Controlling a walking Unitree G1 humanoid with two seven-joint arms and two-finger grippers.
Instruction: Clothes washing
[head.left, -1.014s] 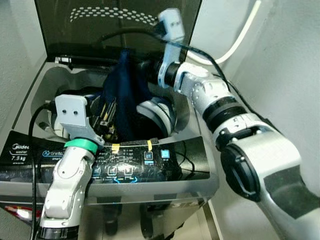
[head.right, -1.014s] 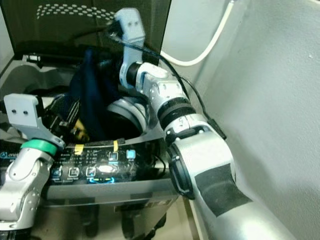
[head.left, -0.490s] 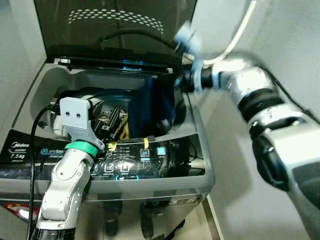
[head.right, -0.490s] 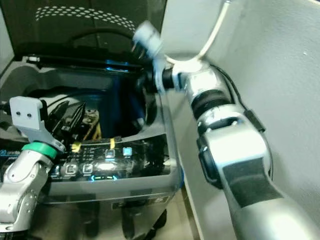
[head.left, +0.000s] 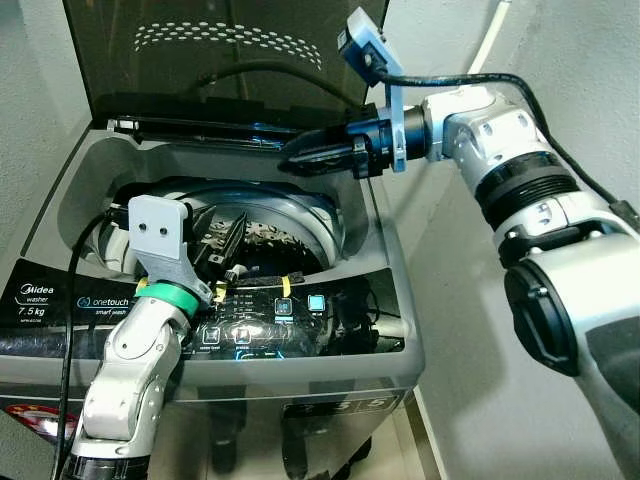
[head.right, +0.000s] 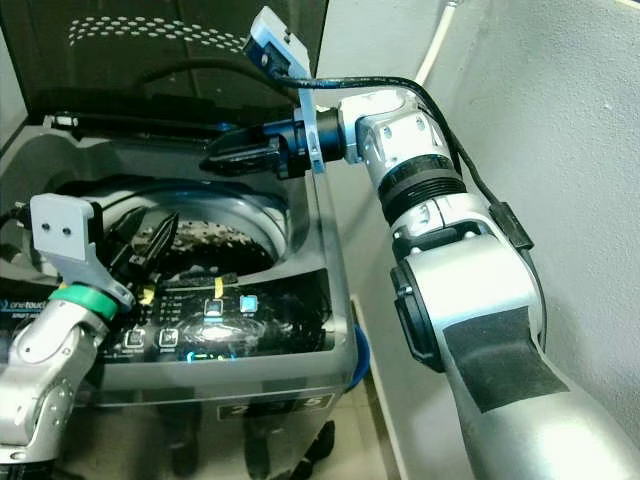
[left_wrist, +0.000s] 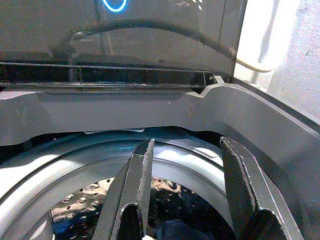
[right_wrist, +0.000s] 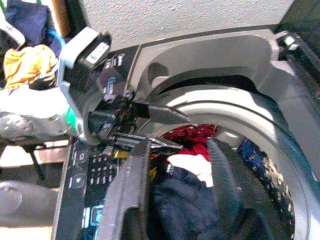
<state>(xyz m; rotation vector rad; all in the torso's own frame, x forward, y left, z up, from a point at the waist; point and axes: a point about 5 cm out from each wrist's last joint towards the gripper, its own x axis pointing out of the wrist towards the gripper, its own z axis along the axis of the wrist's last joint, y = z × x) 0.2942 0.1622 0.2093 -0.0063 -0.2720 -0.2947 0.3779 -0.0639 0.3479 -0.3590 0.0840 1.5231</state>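
Observation:
The top-loading washer (head.left: 60, 200) stands with its lid up. Inside its drum (head.left: 290, 215) lie a dark navy garment (right_wrist: 185, 200), a red one (right_wrist: 192, 135) and a white piece. My right gripper (head.left: 290, 155) reaches in from the right, level above the drum's back rim, open with nothing between its fingers (right_wrist: 135, 170). At the drum's front rim, just above the control panel (head.left: 260, 320), my left gripper (head.left: 225, 235) points into the drum, open and empty, its fingers (left_wrist: 142, 165) spread.
The raised dark lid (head.left: 220, 50) stands behind the drum. A wall and a white hose (head.left: 492, 40) are close on the right. Orange and navy clothes (right_wrist: 22, 62) lie beyond the washer's front, seen in the right wrist view.
My right gripper has let go of the dark navy garment, which now lies in the drum. The arm swung right and now reaches level over the back rim. The left arm has hardly moved.

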